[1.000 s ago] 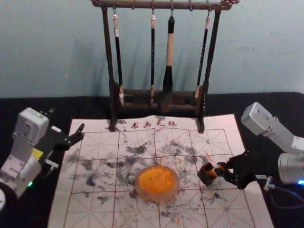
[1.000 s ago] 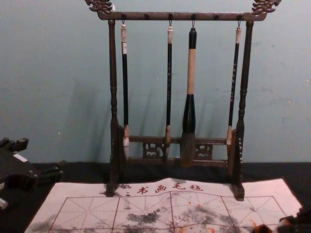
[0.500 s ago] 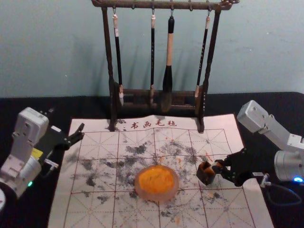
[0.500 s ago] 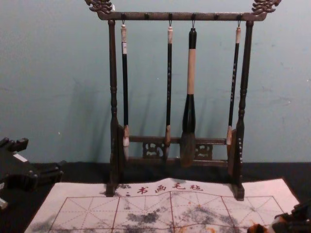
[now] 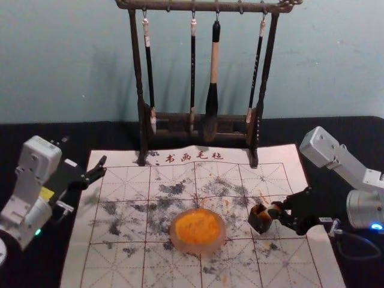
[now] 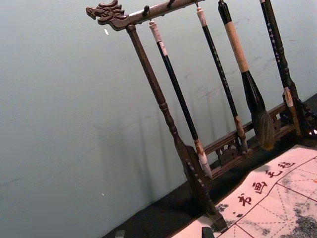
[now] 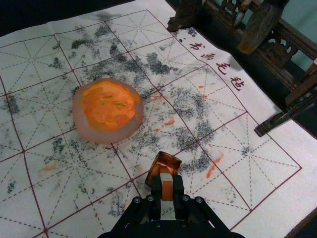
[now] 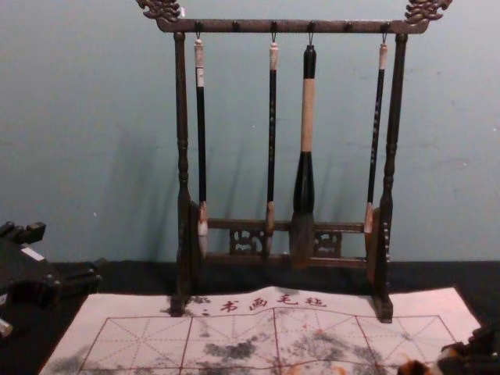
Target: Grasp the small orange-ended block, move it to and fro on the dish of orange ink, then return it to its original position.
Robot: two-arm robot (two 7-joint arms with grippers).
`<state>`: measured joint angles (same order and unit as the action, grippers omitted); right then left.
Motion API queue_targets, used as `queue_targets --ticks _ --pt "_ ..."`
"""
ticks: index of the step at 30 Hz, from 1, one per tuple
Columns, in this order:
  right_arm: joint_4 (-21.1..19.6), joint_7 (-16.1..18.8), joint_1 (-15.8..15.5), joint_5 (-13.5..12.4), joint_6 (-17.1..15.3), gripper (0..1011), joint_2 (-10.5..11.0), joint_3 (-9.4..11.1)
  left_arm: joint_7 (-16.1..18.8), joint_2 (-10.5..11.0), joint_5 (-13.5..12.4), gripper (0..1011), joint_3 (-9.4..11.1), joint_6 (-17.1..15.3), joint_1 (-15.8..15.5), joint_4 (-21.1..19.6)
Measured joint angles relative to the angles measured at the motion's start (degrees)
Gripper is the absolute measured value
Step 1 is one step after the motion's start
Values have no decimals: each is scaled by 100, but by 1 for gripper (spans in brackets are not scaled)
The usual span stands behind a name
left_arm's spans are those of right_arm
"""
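Note:
My right gripper (image 5: 279, 212) is over the right part of the felt mat, shut on the small block (image 5: 273, 211) beside a dark brown open box (image 5: 260, 219). In the right wrist view, the block (image 7: 167, 190) shows a white top and an orange face between the fingertips of the right gripper (image 7: 167, 184); its far end overlaps the rim of the box (image 7: 164, 162). A round translucent dish (image 5: 198, 247) holding orange ink (image 5: 197, 227) sits left of the box. My left gripper (image 5: 101, 167) is parked open at the mat's left edge.
The dark wooden brush rack (image 5: 142, 129) stands at the back of the mat (image 5: 120, 264), with several hanging brushes, among them a thick one (image 5: 212, 102). Ink-stained mat surface lies between the dish and the box.
The right gripper has shifted slightly left toward the box and its fingers have stayed shut on the block. The box has moved slightly left. The left arm has stayed where it was.

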<state>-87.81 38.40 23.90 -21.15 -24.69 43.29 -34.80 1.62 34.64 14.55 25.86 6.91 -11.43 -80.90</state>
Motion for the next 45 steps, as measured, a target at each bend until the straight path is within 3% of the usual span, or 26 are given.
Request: queue_targets --ticks 11,21,25,39,43,45 --pt "-2 -2 -5 0 5 132 2 3 0 0 0 1001 0 0 0 0" --pt "-2 -3 -5 -1 6 399 2 3 0 0 0 1001 0 0 0 0" --pt "-3 -2 -6 -2 6 565 2 2 0 0 0 1001 0 0 0 0" --pt "-3 -2 -6 -4 6 966 2 2 0 0 0 1001 0 0 0 0" --pt "-9 -16 -11 -1 12 1002 3 6 0 0 0 1001 0 0 0 0" --pt "-115 -191 -114 0 150 1003 6 114 0 0 0 1001 0 0 0 0"
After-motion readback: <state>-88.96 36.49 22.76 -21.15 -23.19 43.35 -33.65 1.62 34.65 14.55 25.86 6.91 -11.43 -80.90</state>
